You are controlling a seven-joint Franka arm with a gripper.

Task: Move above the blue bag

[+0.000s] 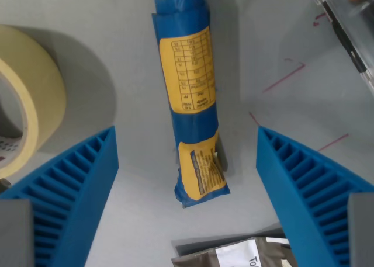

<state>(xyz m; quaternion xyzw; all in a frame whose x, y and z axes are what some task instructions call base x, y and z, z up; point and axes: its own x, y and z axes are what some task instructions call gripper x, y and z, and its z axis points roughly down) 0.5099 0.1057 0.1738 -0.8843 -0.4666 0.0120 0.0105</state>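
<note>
Gripper [187, 191]: two ribbed blue fingers [70, 191] in the foreground, spread wide apart and holding nothing.
Blue bag [190, 97]: lies on the grey table [140, 232] between the fingers, touching neither, stretching away from them.
Bag's look: long, rolled, blue with yellow printed labels.
Arm pose: camera looks down over the bag.
Beside the wrist view's left finger: tape roll [35, 97].
</note>
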